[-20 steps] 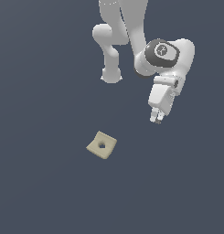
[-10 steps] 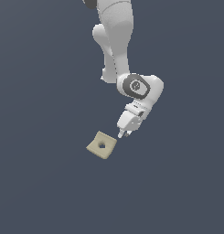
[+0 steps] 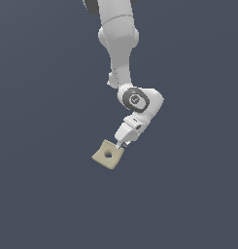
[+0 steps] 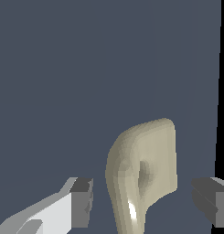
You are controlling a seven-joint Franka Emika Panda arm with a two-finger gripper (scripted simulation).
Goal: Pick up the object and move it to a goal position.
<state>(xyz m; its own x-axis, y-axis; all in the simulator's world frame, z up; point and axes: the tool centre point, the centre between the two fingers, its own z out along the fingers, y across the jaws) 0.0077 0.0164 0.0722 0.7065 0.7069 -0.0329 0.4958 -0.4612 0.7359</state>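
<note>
Below, cream square block [image 3: 108, 154] flat, corners diamond-wise, hole up, claw [image 4: 143, 201] wide, astride it

block [image 3: 109, 155] on floor, claw [image 3: 122, 144] at its edge (exterior view's right)

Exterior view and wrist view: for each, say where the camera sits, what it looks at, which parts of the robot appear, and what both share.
Exterior view: off the arm, facing the scene; shows the white arm, its gripper at the block.
Wrist view: on the wrist, looking along the open fingers at the block between them.
Shared: block and gripper.
</note>
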